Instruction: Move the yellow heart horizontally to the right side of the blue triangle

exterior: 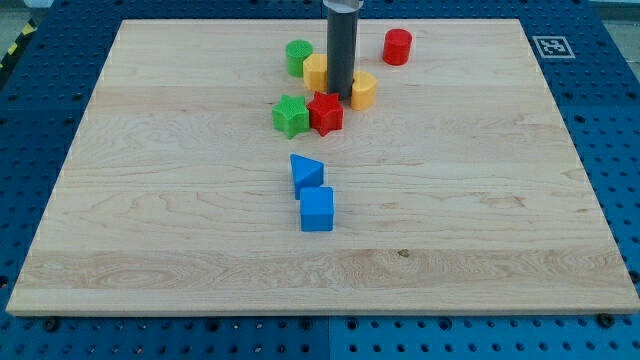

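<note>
Two yellow blocks lie near the view's top centre: one [315,71] left of the rod and one [363,90] right of it. I cannot tell which of them is the heart. My tip [341,97] stands between them, close to both, just above the red star-like block [326,113]. The rod hides part of the left yellow block. The blue triangle [306,174] lies in the middle of the board, well below the tip, with a blue cube [317,209] touching its lower side.
A green block [298,57] sits up-left of the left yellow block. A green star-like block [290,116] touches the red one's left side. A red cylinder [397,46] stands near the top right. The wooden board [500,200] lies on a blue pegboard.
</note>
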`<state>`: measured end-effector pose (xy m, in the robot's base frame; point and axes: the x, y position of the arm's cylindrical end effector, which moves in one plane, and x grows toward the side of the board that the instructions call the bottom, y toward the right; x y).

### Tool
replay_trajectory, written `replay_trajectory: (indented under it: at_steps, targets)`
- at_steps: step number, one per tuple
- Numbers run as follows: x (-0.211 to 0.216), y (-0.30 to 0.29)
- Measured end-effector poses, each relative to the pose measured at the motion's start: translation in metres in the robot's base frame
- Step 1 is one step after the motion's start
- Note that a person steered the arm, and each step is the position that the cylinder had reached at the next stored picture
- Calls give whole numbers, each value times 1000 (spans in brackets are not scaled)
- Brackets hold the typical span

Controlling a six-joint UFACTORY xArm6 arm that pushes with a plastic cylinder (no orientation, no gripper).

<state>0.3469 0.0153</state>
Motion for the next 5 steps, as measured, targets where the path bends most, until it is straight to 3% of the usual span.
replay_trajectory:
  at_steps: [2,3,5]
  targets:
    - [-1,-64]
    - [-16,-63]
    - [-32,14]
